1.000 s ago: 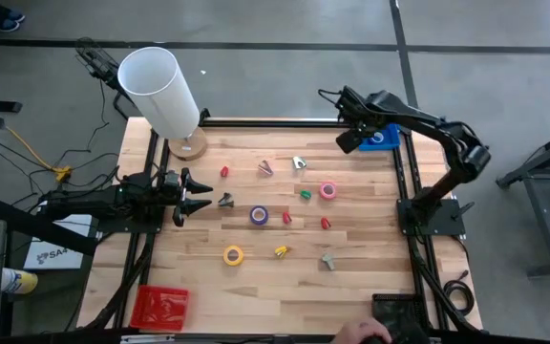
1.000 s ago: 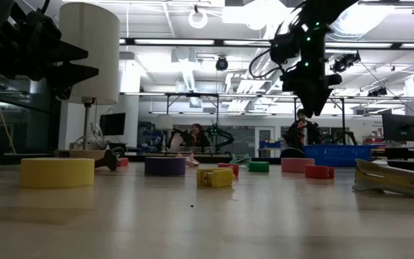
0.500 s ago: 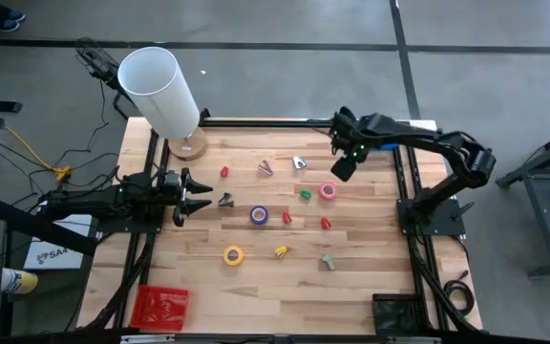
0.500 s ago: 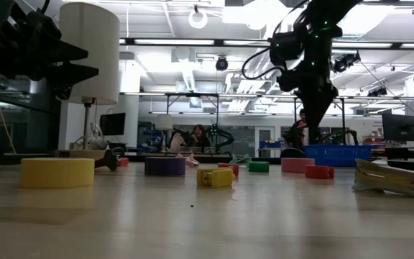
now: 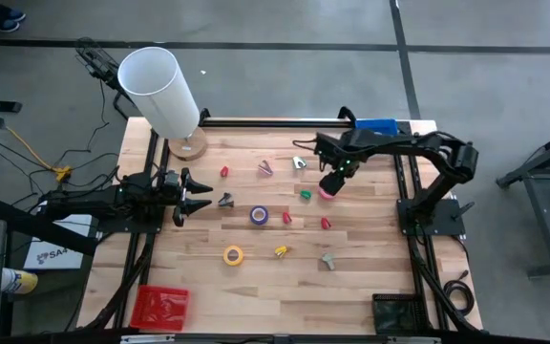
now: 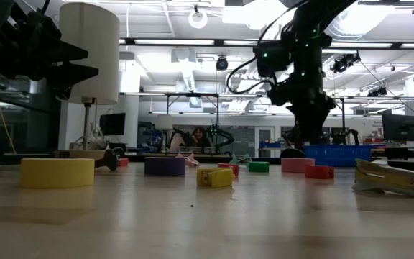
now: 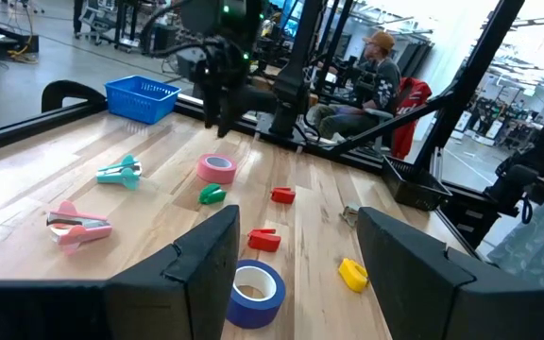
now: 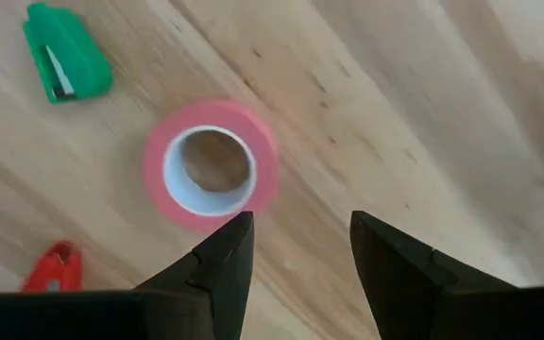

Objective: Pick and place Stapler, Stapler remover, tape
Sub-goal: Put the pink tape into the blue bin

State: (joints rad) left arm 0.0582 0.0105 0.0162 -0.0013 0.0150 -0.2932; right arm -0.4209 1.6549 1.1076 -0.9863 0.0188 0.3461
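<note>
Three tape rolls lie on the counter [image 5: 370,277], pink tape [image 5: 328,191] below the unclenched, empty right gripper [image 5: 330,183], purple tape [image 5: 259,216] mid-counter, yellow tape [image 5: 233,255] nearer. Left gripper [image 5: 199,199] hovers unclenched, empty.

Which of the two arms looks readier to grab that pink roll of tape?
The right one. The right gripper hangs over the pink tape with its fingers apart, the roll lying just ahead of them. The left gripper waits at the table's left edge, with the purple tape nearer to it.
</note>
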